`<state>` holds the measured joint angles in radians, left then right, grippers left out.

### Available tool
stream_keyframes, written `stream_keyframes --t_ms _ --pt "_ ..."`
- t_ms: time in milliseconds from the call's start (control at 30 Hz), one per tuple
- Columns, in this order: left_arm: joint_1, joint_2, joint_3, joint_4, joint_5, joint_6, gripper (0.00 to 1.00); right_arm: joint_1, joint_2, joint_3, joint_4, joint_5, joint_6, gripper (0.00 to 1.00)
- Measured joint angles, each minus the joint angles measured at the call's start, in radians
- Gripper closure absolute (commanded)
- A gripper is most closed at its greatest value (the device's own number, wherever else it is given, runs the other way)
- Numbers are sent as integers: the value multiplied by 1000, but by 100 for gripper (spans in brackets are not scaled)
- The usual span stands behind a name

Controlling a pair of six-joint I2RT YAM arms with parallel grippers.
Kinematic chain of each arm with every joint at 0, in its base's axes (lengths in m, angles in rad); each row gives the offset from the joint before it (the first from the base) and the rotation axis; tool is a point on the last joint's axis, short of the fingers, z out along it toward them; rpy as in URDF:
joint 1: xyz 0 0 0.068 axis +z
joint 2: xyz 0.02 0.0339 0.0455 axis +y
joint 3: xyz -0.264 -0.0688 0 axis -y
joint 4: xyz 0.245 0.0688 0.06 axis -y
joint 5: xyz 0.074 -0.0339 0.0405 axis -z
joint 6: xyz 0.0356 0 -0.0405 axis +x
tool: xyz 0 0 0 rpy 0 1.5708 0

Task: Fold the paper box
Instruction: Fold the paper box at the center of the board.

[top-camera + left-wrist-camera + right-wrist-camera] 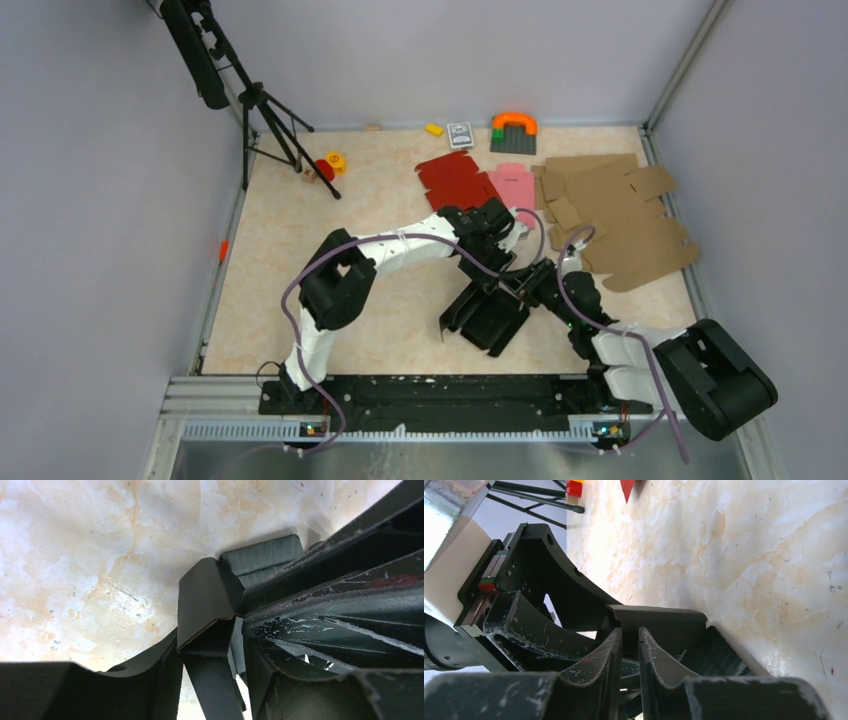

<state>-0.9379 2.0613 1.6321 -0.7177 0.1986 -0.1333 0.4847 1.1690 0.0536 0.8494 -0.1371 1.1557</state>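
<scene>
Right of centre on the tabletop [405,330], nearer its near edge than its far one, sits the paper box [487,318], part-formed w/ some walls up. Both grippers meet at its far side.

Left gripper [212,680]: jaws apart, astride a creased flap, w/ a sliver of light btwn flap and one finger, so not clamped yet. Right gripper [630,639]: fingers nearly together, thin slit only; can't tell if card is nipped in it.

Step looks like standing that flap up along its score. To do it well, prob.:
- close left jaws square on the flap near the crease, not at its tip
- keep the right side bracing the adjoining wall so the base doesn't skid or lift
- turn slowly about the score, b/c thin card buckles
- fingers v. crowded, so watch for a knock btwn them

Surface: beige marbled top, lightly scuffed. Far-left corner: tripod [256,97], small red & yellow toy [326,168] by its feet. Along far edge, mid: yellow block [433,128], small card pack [459,134], orange arch [513,117] on blocks. Just nearer: red blank [455,180], pink blank [513,182] beside it, then brown blanks [620,215] toward the far-right corner. Plain grey walls on three sides.
</scene>
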Motion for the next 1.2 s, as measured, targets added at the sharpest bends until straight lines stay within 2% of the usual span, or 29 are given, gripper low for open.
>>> stream_keyframes --t_ms 100,133,333,400,533,833,867,933,1200 --pt "0 0 0 0 5 0 51 0 -9 0 -15 11 21 67" --pt "0 -2 0 0 6 0 51 0 -9 0 -19 14 29 66" --pt "0 -10 -3 2 10 0 53 1 -9 0 -27 17 62 79" --pt "0 -10 -4 2 12 0 53 2 -8 0 -27 14 77 79" --pt "0 -10 -6 2 13 0 53 3 15 1 -14 8 120 66" --pt "0 -24 -33 16 17 -9 51 3 83 1 33 5 211 57" --pt "0 -26 -34 17 18 -11 52 3 84 1 33 5 219 58" --pt "0 -29 -35 19 18 -13 53 3 84 1 32 5 237 66" --pt "0 -33 -52 45 16 -26 55 5 83 1 33 3 311 69"
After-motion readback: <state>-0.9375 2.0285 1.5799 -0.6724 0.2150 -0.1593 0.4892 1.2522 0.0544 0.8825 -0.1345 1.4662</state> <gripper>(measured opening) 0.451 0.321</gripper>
